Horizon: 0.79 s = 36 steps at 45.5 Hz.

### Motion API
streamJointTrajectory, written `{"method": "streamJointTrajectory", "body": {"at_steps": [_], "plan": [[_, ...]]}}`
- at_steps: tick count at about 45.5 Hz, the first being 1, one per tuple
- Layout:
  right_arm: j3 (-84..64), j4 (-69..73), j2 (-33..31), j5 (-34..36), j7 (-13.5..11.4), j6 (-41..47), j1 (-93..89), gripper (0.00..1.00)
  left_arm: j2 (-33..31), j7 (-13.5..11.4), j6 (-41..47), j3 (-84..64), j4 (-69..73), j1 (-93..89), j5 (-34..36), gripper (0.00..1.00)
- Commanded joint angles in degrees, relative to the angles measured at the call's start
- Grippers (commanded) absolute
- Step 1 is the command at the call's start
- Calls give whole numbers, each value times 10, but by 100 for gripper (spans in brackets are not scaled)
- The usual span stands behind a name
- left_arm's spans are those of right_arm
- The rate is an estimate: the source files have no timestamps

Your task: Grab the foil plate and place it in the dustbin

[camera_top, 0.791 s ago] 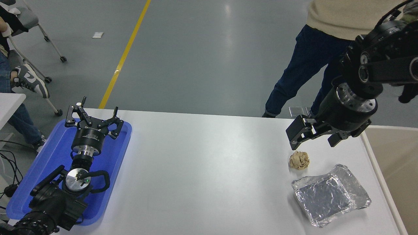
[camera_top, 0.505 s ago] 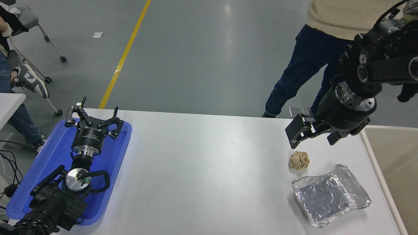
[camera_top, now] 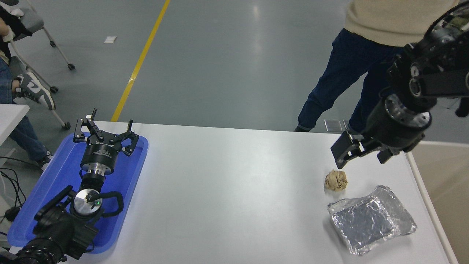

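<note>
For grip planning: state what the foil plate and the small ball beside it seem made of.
Foil plate: thin aluminium foil by the look, shiny silver, with a wrinkled rim and creased base. Small ball: probably crumpled paper, matte tan with folded creases.

Glossy grey floor (camera_top: 227,55) with a yellow line (camera_top: 141,60), wheeled chair (camera_top: 40,33) far left — white table (camera_top: 227,190) in front
</note>
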Motion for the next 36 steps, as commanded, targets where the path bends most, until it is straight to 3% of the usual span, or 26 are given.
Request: {"method": "streamJointTrajectory", "body": {"at_steps": [1, 9, 16, 24, 36], "plan": [[-16, -39, -134, -111, 0, -41, -73, 100, 0, 0, 0, 0, 0, 0, 0, 100], [-11, -97, -221, -236, -1, -119, -176, 100, 0, 0, 0, 0, 0, 0, 0, 100], [59, -177, -273, -279, -1, -171, -300, 100, 0, 0, 0, 0, 0, 0, 0, 100], [197, -261, -290, -317, -2, -201, -450, 100, 0, 0, 0, 0, 0, 0, 0, 100], [262, -358, -266, -344, -4, -272, -591, 100, 0, 0, 0, 0, 0, 0, 0, 100]]}}
